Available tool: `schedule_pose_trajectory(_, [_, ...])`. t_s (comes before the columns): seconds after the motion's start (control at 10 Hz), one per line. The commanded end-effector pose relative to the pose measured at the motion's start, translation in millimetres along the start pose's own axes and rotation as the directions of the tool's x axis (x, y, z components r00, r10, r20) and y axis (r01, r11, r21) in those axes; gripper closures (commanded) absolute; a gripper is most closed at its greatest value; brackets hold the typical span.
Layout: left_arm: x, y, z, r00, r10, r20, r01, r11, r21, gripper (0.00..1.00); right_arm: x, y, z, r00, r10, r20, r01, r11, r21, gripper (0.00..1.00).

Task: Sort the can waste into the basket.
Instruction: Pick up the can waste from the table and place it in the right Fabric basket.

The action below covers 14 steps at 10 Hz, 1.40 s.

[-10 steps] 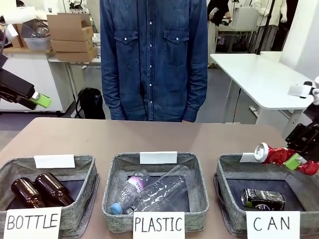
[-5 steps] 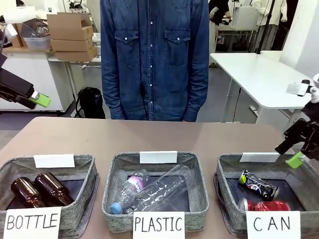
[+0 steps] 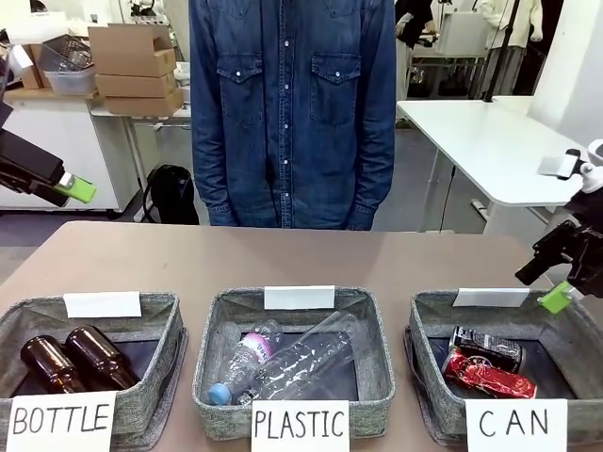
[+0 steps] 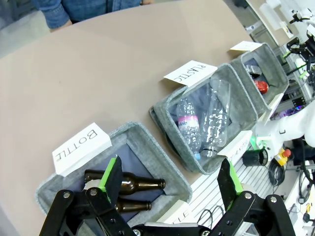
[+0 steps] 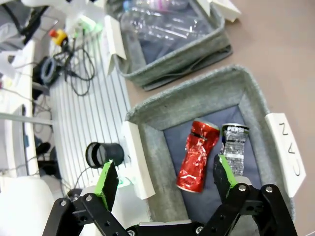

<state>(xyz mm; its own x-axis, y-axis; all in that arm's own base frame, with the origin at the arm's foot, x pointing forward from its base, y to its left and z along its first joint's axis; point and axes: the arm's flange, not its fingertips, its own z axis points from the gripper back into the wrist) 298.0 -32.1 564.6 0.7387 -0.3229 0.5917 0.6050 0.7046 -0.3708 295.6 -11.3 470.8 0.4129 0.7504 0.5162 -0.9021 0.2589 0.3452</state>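
In the front view, the red can [image 3: 490, 377] and the black can [image 3: 486, 345] are lying together inside the CAN basket [image 3: 426, 325], and the right gripper [image 3: 562, 275] is hanging above — jaws apart, empty.

In the left wrist view, the left gripper [image 4: 170, 181] is being held wide open over the BOTTLE basket [image 4: 162, 160].

In the right wrist view, both cans are resting side by side — sorting is judged finished; only pulling clear is called for.

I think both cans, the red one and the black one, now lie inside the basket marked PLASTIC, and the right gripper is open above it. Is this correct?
Not quite. The red can and the black can lie in the basket marked CAN, not PLASTIC; the front view shows the label and both cans in it. The rest holds: the right gripper is open above that basket, as the right wrist view shows.
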Motion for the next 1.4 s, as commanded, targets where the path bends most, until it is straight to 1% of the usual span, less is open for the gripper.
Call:
schedule_pose_trajectory(0.0, [-5, -1, -4, 1.000, -0.009, 0.013, 0.009, 1.000, -0.014, 0.00, 2, -5, 0, 1.000, 0.022, 0.020, -0.022, 1.000, -0.017, 0.00])
schedule_pose_trajectory(0.1, [-5, -1, -4, 1.000, -0.009, 0.013, 0.009, 1.000, -0.014, 0.00, 4, -3, 3, 0.997, -0.027, 0.076, 0.029, 0.999, -0.018, 0.00])
schedule_pose_trajectory(0.2, [-5, -1, -4, 1.000, -0.009, 0.013, 0.009, 1.000, -0.014, 0.00, 10, -4, 9, 0.976, -0.130, 0.177, 0.123, 0.991, 0.050, 0.00])
schedule_pose_trajectory(0.3, [-5, -1, -4, 1.000, -0.009, 0.013, 0.009, 1.000, -0.014, 0.00, 26, -4, 18, 0.806, -0.431, 0.405, 0.404, 0.902, 0.156, 0.00])
schedule_pose_trajectory(0.4, [-5, -1, -4, 1.000, -0.009, 0.013, 0.009, 1.000, -0.014, 0.00, 40, -5, 27, 0.532, -0.630, 0.566, 0.600, 0.752, 0.274, 0.00])
schedule_pose_trajectory(0.5, [-5, -1, -4, 1.000, -0.009, 0.013, 0.009, 1.000, -0.014, 0.00, 46, -5, 36, 0.341, -0.723, 0.601, 0.638, 0.648, 0.417, 0.00])
schedule_pose_trajectory(0.6, [-5, -1, -4, 1.000, -0.009, 0.013, 0.009, 1.000, -0.014, 0.00, 47, -7, 41, 0.263, -0.788, 0.557, 0.634, 0.576, 0.516, 0.00])
schedule_pose_trajectory(0.7, [-5, -1, -4, 1.000, -0.009, 0.013, 0.009, 1.000, -0.014, 0.00, 46, -15, 42, 0.221, -0.826, 0.519, 0.637, 0.525, 0.565, 0.00])
schedule_pose_trajectory(0.8, [-5, -1, -4, 1.000, -0.009, 0.013, 0.009, 1.000, -0.014, 0.00, 37, -10, 40, 0.737, -0.570, 0.363, 0.509, 0.822, 0.256, 0.00])
schedule_pose_trajectory(1.3, [-5, -1, -4, 1.000, -0.009, 0.013, 0.009, 1.000, -0.014, 0.00, 37, -10, 40, 0.737, -0.570, 0.363, 0.509, 0.822, 0.256, 0.00])
